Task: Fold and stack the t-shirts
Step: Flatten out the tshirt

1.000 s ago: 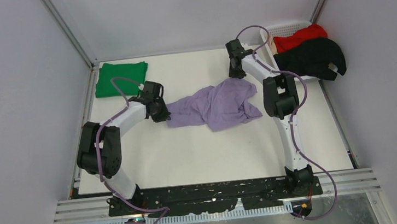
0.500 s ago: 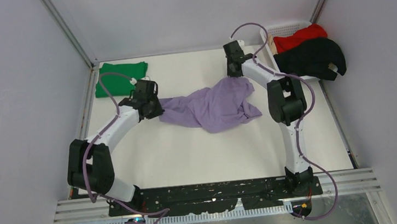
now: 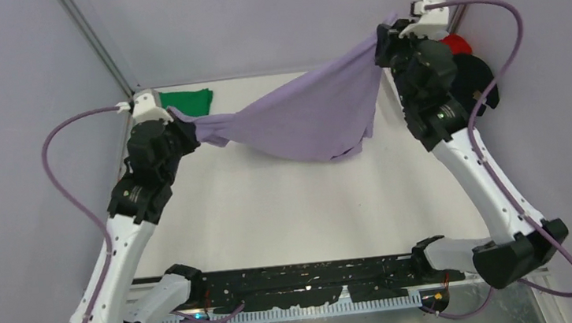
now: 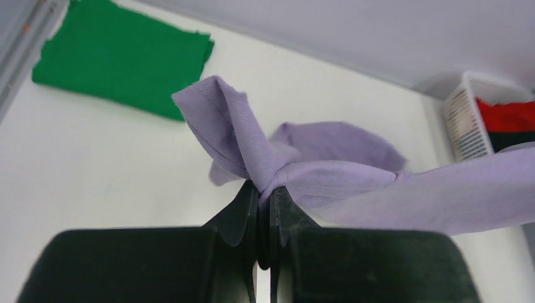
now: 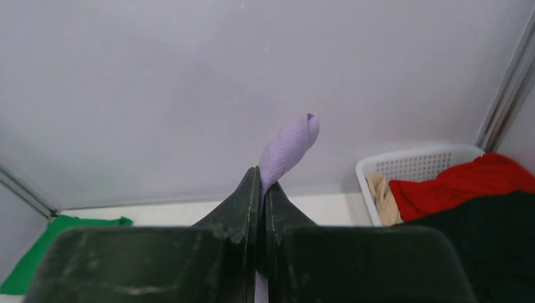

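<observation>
Five shirts here, one of each colour. The purple shirt (image 3: 303, 120) hangs in the air, stretched between the two claws. The left claw (image 4: 258, 189) is pinched shut on its left end, and the right claw (image 5: 260, 173) is clamped on the right end, higher up by the far wall. Its middle sags toward the table (image 3: 272, 210). The green shirt (image 3: 186, 100) lies folded flat at the far left corner. The red shirt, black shirt and beige shirt are piled in the one basket (image 5: 413, 165), far right.
</observation>
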Controlling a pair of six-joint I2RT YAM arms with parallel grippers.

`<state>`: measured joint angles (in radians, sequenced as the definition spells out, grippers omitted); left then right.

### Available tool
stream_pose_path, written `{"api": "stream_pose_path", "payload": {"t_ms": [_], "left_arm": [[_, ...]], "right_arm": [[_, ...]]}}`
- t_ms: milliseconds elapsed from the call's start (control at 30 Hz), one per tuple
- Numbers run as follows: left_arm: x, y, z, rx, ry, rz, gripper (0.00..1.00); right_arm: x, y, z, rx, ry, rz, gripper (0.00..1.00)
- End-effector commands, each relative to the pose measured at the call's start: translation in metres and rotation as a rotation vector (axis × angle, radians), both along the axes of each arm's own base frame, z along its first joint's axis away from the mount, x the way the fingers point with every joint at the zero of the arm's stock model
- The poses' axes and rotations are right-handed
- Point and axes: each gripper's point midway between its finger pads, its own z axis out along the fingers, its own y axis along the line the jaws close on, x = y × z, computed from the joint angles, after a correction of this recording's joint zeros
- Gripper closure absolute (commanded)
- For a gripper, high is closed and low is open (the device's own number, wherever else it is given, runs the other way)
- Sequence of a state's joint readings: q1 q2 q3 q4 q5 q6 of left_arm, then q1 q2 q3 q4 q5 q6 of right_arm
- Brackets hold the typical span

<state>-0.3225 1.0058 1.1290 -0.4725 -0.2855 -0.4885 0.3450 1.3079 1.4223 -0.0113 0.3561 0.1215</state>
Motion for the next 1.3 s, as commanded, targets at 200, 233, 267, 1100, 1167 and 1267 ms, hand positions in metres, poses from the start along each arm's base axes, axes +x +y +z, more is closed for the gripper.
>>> {"api": "stream_pose_path", "payload": {"t_ms": [200,233,267,1100,1167,1267], "left_arm": [[-0.104,0.044,0.209,-0.061,-0.608,0.018,1.00],[-0.117,0.047,0.225,-0.061,-0.652,0.007,1.00],[-0.129,0.049,0.238,-0.062,-0.692,-0.003,1.00],[-0.181,0.048,0.334,0.033,-0.958,-0.099,1.00],[-0.137,0.044,0.312,0.059,-0.869,-0.053,1.00],[-0.061,0.032,0.257,0.117,-0.693,-0.011,0.98]], "right_arm": [[-0.149,-0.027,0.151,0.026,-0.424,0.133,0.95],[-0.161,-0.029,0.161,0.031,-0.455,0.146,0.95],[-0.181,-0.030,0.171,0.042,-0.496,0.176,0.95],[-0.284,-0.062,0.183,0.116,-0.561,0.209,0.95],[-0.254,-0.069,0.163,0.118,-0.502,0.116,0.95],[-0.194,-0.079,0.109,0.091,-0.365,-0.053,0.95]]}}
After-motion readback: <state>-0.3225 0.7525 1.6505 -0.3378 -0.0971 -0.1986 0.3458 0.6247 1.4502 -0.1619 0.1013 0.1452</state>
